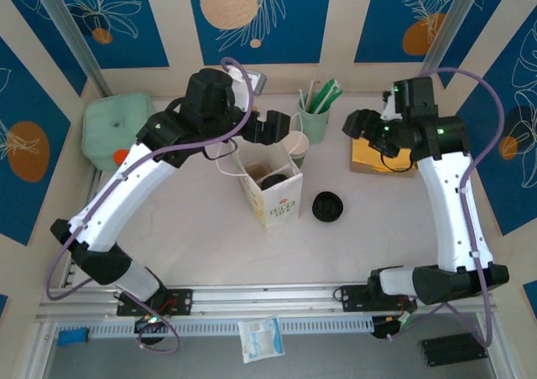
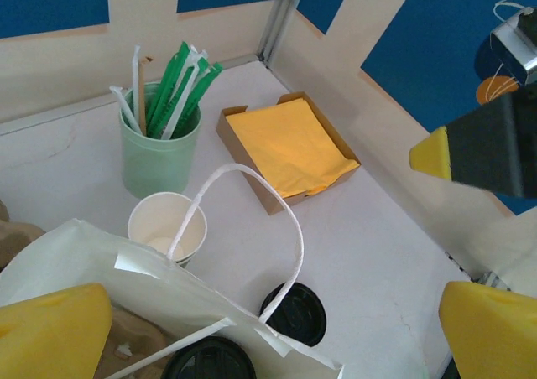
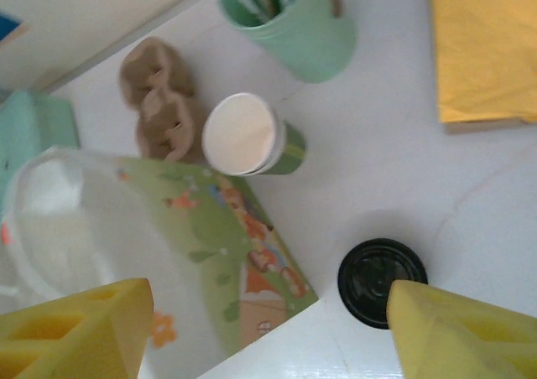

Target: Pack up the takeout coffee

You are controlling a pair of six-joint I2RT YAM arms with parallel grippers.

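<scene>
The takeout coffee cup (image 1: 295,147) (image 2: 166,228) (image 3: 247,134) stands upright and unlidded between the paper bag (image 1: 273,196) (image 2: 101,270) and the mint-green straw cup (image 1: 315,121), just beside the bag's rear corner. A loose black lid (image 1: 327,205) (image 3: 382,280) lies right of the bag, apart from it, with bare table (image 1: 193,245) in front. The left wrist view shows a second black lid (image 2: 210,362) down in the bag. The right wrist view shows a pulp carrier (image 3: 159,102) behind it. A cardboard tray (image 1: 382,157) holds yellow napkins. The left gripper (image 2: 268,333) gapes wide over the bag. The right gripper (image 3: 268,329) is also spread and empty.
</scene>
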